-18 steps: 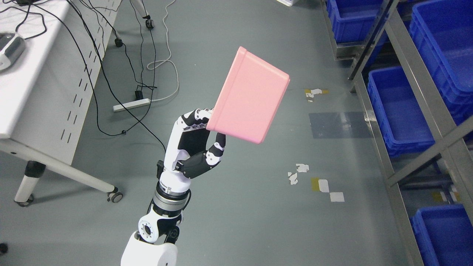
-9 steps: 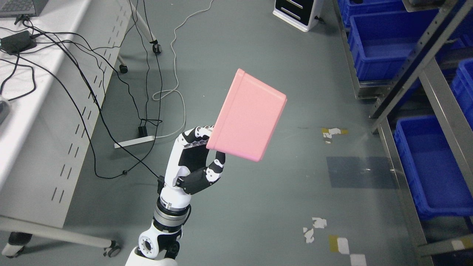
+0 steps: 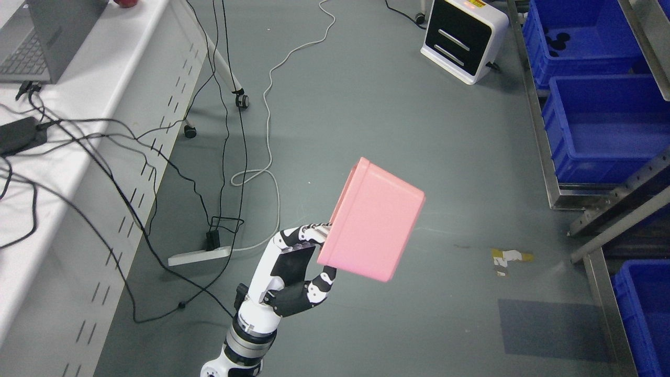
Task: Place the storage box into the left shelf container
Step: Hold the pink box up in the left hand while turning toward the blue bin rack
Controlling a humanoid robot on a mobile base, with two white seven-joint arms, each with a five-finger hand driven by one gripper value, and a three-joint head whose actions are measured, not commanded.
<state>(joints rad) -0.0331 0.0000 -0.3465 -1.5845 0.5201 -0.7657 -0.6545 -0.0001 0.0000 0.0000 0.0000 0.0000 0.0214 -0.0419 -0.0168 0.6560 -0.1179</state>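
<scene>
- Left hand (image 3: pixel 293 277), lower centre of frame, pinches one rim edge of the pink rigid plastic storage box (image 3: pixel 374 228), held tilted above the grey floor (image 3: pixel 419 146).
- Box likely light, stiff, smooth-walled; the rim offers the surest hold.
- Blue plastic shelf bins (image 3: pixel 602 131) sit at right, well apart.

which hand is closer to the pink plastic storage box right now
Left. The left hand grips the lower-left edge of the pink plastic storage box, holding it up above the grey floor. The right hand is out of view, so its position cannot be told.
</scene>
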